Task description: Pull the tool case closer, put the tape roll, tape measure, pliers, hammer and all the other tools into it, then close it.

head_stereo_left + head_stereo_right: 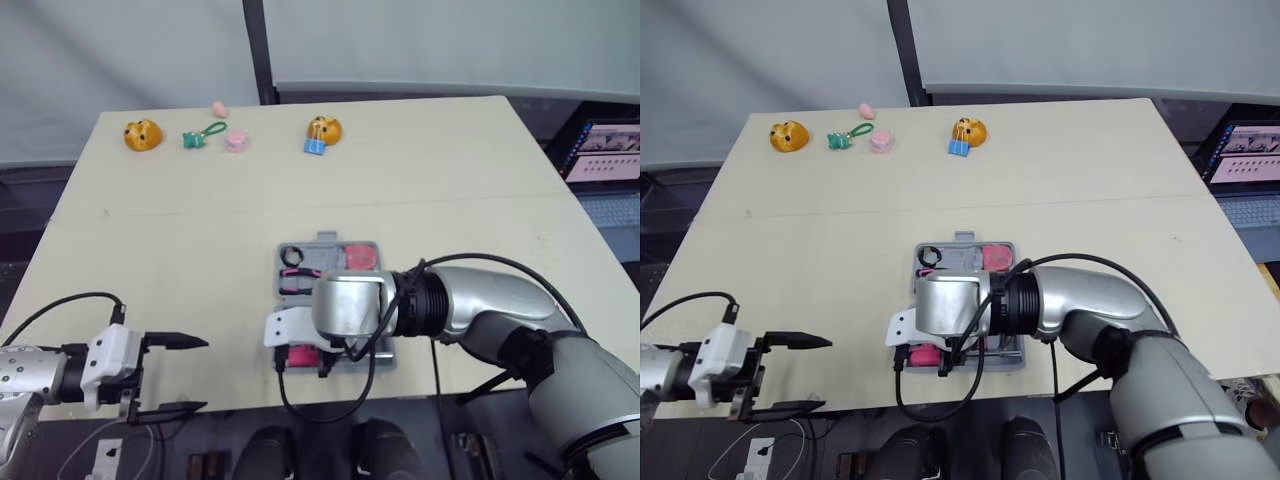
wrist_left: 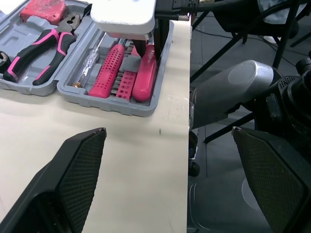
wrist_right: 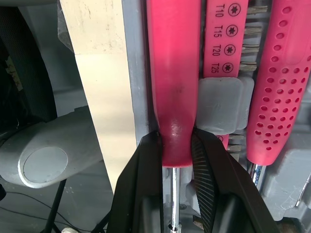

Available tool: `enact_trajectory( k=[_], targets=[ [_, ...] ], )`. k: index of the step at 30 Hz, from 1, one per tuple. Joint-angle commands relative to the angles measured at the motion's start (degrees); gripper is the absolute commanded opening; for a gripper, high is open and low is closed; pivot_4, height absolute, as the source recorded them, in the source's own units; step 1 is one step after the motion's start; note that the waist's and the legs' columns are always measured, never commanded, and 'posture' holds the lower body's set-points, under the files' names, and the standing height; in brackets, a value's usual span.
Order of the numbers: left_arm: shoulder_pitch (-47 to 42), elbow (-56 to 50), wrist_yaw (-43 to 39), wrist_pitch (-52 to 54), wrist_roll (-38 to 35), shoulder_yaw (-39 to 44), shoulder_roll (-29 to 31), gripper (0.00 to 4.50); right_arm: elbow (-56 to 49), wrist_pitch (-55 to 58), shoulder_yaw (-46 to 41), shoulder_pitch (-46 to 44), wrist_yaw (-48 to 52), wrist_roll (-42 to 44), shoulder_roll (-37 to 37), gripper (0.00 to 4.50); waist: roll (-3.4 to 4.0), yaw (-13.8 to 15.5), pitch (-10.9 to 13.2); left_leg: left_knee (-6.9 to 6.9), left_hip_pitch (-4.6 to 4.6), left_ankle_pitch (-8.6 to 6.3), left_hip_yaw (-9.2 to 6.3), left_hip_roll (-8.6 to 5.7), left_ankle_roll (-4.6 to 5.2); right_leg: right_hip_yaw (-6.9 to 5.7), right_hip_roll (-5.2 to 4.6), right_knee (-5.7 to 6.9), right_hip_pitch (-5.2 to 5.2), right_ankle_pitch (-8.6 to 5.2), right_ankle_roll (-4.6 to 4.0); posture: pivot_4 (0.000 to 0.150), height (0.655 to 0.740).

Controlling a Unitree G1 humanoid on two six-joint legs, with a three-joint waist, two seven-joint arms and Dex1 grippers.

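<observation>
Left claw [image 1: 200,374], lower left, gapes apart. Right claw [image 3: 176,145] clamps a pink screwdriver [image 3: 172,73] in the tool case [image 1: 328,241] (lower centre).

Both head cams sit high, looking fwd and down over the table [image 1: 200,220], wide enough to take in its far edge; they share nearly the whole scene, incl. the tool case [image 1: 322,246]; L wrist cam looks low across the tabletop at the case from fairly near; R wrist cam is v. close over the pink screwdriver [image 3: 172,73] in that case, which the L wrist cam also catches.
</observation>
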Motion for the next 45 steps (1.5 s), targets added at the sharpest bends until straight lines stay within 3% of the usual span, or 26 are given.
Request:
enact_trajectory(
  k=[1, 4, 8, 11, 12, 16, 23, 26, 29, 33, 38, 45],
  targets=[
    [0.2, -0.8, 0.3, -0.9, 0.1, 0.2, -0.2, 4.5, -0.6, -0.3, 0.2, -1.3, 1.3, -0.7, 0.4, 0.34, 0.0, 0.0, 0.0, 0.0, 0.0, 0.0, 0.0, 0.0, 0.0, -0.03, -0.01, 0.0, 0.0, 0.0, 0.0, 0.15, 0.6677],
    [0.4, -0.9, 0.4, -1.0, 0.2, 0.3, -0.3, 4.5, -0.7, -0.6, 0.2, -1.5, 1.7, -0.8, 0.3, 0.34, 0.0, 0.0, 0.0, 0.0, 0.0, 0.0, 0.0, 0.0, 0.0, -0.15, -0.05, 0.0, 0.0, 0.0, 0.0, 0.15, 0.6677],
    [0.3, -0.9, 0.5, -0.9, 0.3, 0.1, -0.3, 4.5, -1.2, -0.4, -1.1, -2.7, 4.0, 0.2, -0.7, 2.23, 0.0, 0.0, 0.0, 0.0, 0.0, 0.0, 0.0, 0.0, 0.0, -0.41, -0.14, -0.01, 0.0, 0.0, 0.0, 0.15, 0.6677],
    [-0.4, -0.4, 0.4, -1.0, 0.5, -0.3, -0.3, 4.5, -2.1, -0.1, -2.3, -4.3, 6.2, 1.4, -1.7, 3.91, 0.0, 0.0, 0.0, 0.0, 0.0, 0.0, 0.0, -0.04, 0.0, -0.48, -0.21, -0.01, 0.0, 0.0, 0.0, 0.15, 0.6677],
    [-0.8, -0.2, 0.4, -1.0, 0.5, -0.5, -0.2, 4.5, -2.3, -0.1, -2.8, -4.9, 7.1, 1.8, -2.3, 4.25, 0.0, 0.0, 0.0, 0.0, 0.01, 0.0, 0.0, -0.05, 0.0, -0.49, -0.22, -0.01, 0.0, 0.0, 0.0, 0.15, 0.6677],
    [-2.4, 0.1, 0.3, -0.4, 0.1, -1.1, 0.1, 4.5, -4.2, 0.1, -8.0, -6.6, 10.9, 4.4, -5.8, 4.42, 0.0, 0.1, 0.0, 0.0, 0.0, 0.0, -0.02, -0.08, 0.01, -0.52, -0.26, -0.02, 0.0, 0.0, 0.0, 0.15, 0.6677],
    [-1.6, -3.5, 0.5, 4.5, -3.8, 0.7, 0.4, 4.5, -15.3, -2.0, -31.1, 9.7, 8.1, 6.6, -17.4, 4.42, -0.19, 0.8, -0.1, -0.01, 0.03, -0.01, -0.05, -0.11, 0.01, -0.58, -0.28, -0.13, 0.18, 0.0, 0.0, 0.15, 0.6677],
    [-0.9, -4.7, 0.6, 5.5, -4.7, 1.5, 0.4, 4.5, -22.1, -13.0, -38.8, 21.8, 9.9, 6.3, -23.6, 3.66, -0.2, 1.4, -0.1, -0.03, 0.02, 0.01, 0.01, -0.13, 0.01, -0.59, -0.27, -0.62, 0.28, 0.0, 0.0, 0.15, 0.6677],
    [-0.1, -5.9, 1.5, 6.7, -5.6, 2.8, 0.0, 4.5, -25.6, -21.9, -43.9, 33.5, 10.6, 4.7, -28.2, 2.19, -0.22, 1.5, -0.1, -0.04, 0.08, 0.01, 0.01, -0.13, 0.01, -0.63, -0.25, -0.77, 0.43, 0.0, 0.0, 0.15, 0.6677],
    [1.9, -7.1, 2.0, 7.2, -6.1, 4.5, -0.5, 4.5, -28.8, -26.3, -51.3, 44.9, 6.9, 5.0, -27.5, 0.08, -0.27, 1.4, 0.0, -0.28, 0.58, 0.01, 0.02, -0.12, 0.01, -0.68, -0.21, -1.09, 0.99, 0.0, 0.0, 0.15, 0.6677],
    [3.0, -7.5, 3.2, 7.3, -6.7, 6.2, -1.6, 4.5, -30.2, -45.9, -55.1, 58.5, 6.3, -2.3, -24.9, 0.03, -0.3, 1.7, 0.0, -0.43, 0.59, 0.05, -0.05, -0.1, -0.05, -0.74, -0.15, -1.26, 1.03, 0.01, 0.01, 0.15, 0.6677],
    [3.2, -6.9, 3.9, 6.5, -5.7, 6.1, -2.9, 4.5, -22.7, -62.6, -53.0, 65.0, 7.2, -10.7, -18.6, 0.03, -0.39, 1.8, 0.0, -0.41, 0.63, 0.12, -0.07, -0.13, -0.04, -0.74, -0.15, -1.25, 1.09, 0.04, 0.07, 0.15, 0.6677]
  ],
)
